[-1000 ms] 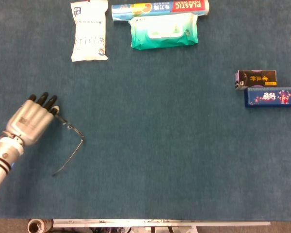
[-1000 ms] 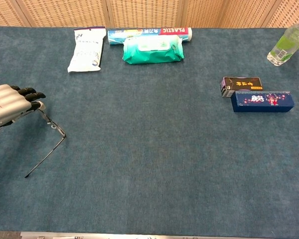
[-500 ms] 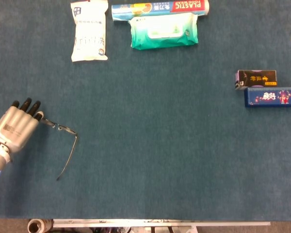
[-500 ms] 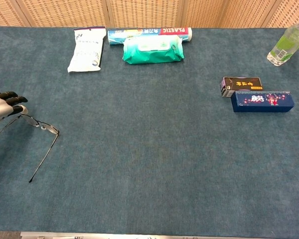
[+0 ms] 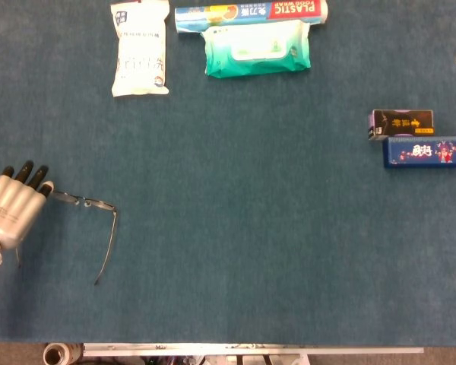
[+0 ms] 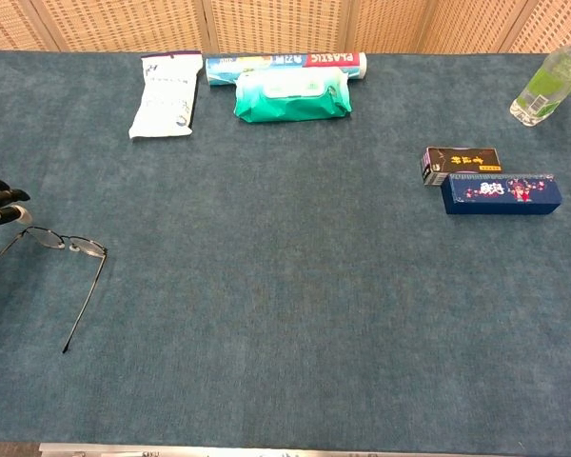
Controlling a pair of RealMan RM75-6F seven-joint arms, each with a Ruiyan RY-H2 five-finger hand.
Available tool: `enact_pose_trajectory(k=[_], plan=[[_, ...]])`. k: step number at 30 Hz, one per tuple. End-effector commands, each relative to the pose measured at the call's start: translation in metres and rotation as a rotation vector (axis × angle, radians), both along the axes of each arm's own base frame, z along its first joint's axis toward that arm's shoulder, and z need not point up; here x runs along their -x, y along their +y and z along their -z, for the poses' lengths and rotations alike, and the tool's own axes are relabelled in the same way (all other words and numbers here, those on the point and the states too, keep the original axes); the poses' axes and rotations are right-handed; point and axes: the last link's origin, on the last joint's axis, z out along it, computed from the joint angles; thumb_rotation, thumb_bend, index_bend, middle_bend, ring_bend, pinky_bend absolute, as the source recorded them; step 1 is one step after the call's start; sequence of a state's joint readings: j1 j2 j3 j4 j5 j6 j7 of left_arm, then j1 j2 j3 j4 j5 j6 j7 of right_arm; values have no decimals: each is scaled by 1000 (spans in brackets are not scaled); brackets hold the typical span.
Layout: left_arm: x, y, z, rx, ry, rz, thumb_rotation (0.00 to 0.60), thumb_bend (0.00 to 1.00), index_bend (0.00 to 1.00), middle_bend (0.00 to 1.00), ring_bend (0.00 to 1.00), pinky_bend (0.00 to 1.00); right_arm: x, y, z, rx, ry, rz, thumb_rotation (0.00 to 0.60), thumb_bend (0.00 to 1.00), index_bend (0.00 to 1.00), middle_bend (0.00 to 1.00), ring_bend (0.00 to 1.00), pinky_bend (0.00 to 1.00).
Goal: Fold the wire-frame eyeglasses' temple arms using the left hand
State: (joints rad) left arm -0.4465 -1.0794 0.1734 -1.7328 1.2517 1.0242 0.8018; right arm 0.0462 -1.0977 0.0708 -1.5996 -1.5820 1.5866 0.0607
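At the left edge of the frame, the left hand (image 5: 14,205) touches the wire-frame eyeglasses (image 5: 83,203) at their near hinge; whether it actually pinches them I cannot tell. Both temples lie unfolded on the bench (image 5: 251,228). Steady the front, then sweep each arm gently inward.

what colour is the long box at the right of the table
Dark blue with pink and white print, clearest in the chest view: long box.

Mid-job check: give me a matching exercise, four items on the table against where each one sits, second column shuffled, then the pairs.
Things:
1. eyeglasses
2. wet wipes pack
3. dark blue box
4. white pouch

Places:
A. right side, just in front of the black box
B. far edge, left of the plastic wrap roll
C. near left, by the left hand
D. far edge, against the plastic wrap roll

Pairs: 1-C, 2-D, 3-A, 4-B
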Motion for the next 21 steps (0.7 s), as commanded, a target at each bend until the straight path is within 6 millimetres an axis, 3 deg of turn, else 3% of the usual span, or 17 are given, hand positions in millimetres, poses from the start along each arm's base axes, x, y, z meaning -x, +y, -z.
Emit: enact_pose_trajectory(k=[1,6,14,21], plan=[[-5,3,-5,-35,-40,10,600,1000,198,111,87,237,0,0,0,1,0,-1,600,360,523,434,263,385],[-8,2,-15,-91,-161,-19,600,1000,204,107,81,237,0,0,-2,7,-3,0,600,361,523,434,263,385],[-1,-11,-27,-113,-308,-105,600,1000,402,64,43,224,0,1,0,-2,-2,-1,600,360,523,434,263,385],[2,-16,-23,-71,-325,-174,600,1000,445,13,10,195,0,1,1,-3,0,-1,600,360,523,434,263,385]])
